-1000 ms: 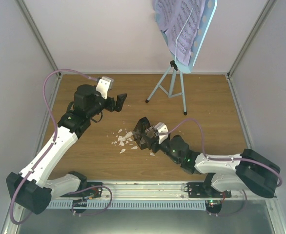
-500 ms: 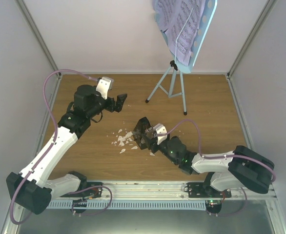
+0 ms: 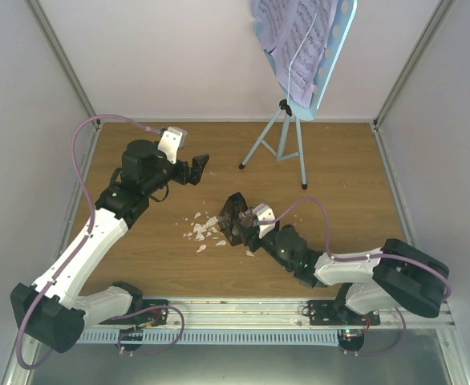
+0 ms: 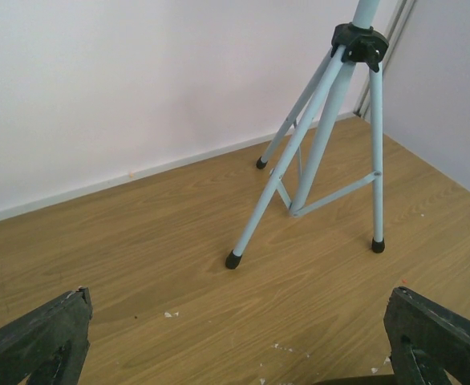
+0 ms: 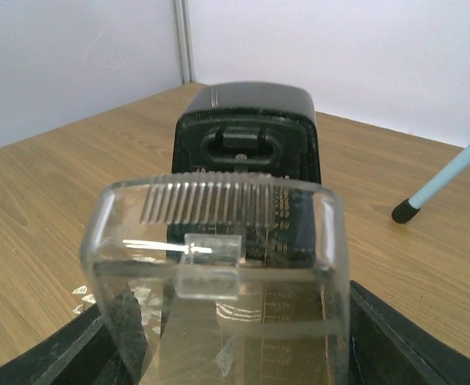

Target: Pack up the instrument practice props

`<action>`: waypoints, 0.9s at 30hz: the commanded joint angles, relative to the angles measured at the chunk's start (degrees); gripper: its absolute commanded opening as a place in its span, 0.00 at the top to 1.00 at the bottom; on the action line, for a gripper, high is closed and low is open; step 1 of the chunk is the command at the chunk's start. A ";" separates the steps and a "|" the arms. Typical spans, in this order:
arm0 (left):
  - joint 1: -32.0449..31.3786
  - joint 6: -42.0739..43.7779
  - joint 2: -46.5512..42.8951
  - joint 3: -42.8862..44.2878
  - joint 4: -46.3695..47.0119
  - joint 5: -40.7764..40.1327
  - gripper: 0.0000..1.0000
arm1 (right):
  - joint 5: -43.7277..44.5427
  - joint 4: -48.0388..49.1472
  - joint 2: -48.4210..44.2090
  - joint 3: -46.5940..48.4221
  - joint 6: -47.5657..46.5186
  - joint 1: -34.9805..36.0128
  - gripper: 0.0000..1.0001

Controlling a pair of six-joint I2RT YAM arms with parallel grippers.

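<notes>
The wooden surface fills the middle of the overhead frame; on it, toward the upper right, stands the light blue music stand, its three legs spread and its rubber feet planted, the hole-dotted desk running off the top edge. It looks light and tubular but top-heavy, so I'd judge the pole just under the black hub the safest hold; a leg would likely let it swing. The lilac sheet-music pages lie against that desk, one corner curling forward; they look limp and liable to slide or crease, best pinched at an edge.

At the left of the frame the left end effector hovers above the surface with its jaws spread as wide as they go and nothing between them; its own camera looks straight at the tripod from low down.

Near the centre, the right end effector sits partly closed around the clear cover just in front of the small black metronome, its fingers pressing the two sides of the cover. The body seems rigid and compact, yet that cover looks slick and brittle, and it is not seated on the body; a firm squeeze might crack it or pop it loose, so the black body itself seems the surer place to hold.

White crumbs lie scattered just left of the metronome.
</notes>
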 commanded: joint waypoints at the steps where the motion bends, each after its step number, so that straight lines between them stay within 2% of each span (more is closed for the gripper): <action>1: 0.44 0.87 -1.08 -0.48 3.17 0.21 0.01 | -0.03 3.30 1.53 -0.01 -0.17 0.58 0.49; 27: 0.40 0.87 -1.12 -0.57 3.03 0.04 0.01 | -1.49 1.42 5.04 2.29 -0.31 0.57 0.49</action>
